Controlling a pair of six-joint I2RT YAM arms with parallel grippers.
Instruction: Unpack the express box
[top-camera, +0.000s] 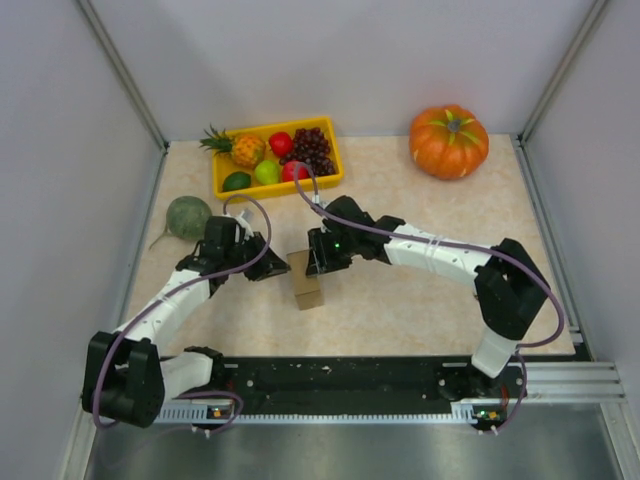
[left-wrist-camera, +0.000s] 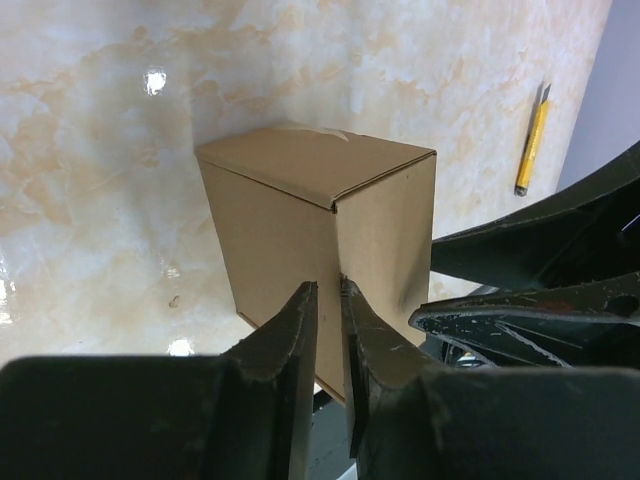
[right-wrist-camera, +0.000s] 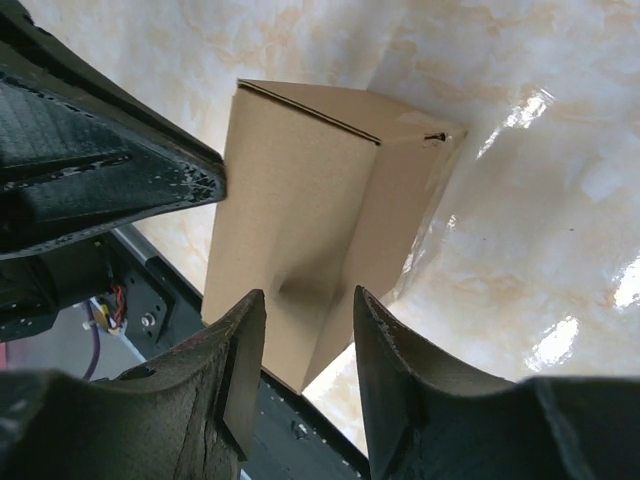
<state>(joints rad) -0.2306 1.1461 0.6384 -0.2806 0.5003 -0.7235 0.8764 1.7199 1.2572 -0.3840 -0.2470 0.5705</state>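
The express box (top-camera: 307, 280) is a small brown cardboard box with its flaps closed, at the table's middle between my two grippers. My left gripper (top-camera: 276, 268) is at its left side. In the left wrist view the left gripper (left-wrist-camera: 328, 292) is closed to a thin slit on the corner edge of the box (left-wrist-camera: 290, 210). My right gripper (top-camera: 318, 262) is at the box's far right. In the right wrist view the right gripper (right-wrist-camera: 308, 305) is partly closed, its fingers at the box (right-wrist-camera: 310, 190).
A yellow fruit tray (top-camera: 222, 187) stands at the back left and a pumpkin (top-camera: 449, 141) at the back right. A green round vegetable (top-camera: 187, 217) lies at the left beside my left arm. A yellow utility knife (left-wrist-camera: 532, 145) lies on the table. A black rail (top-camera: 340, 375) runs along the near edge.
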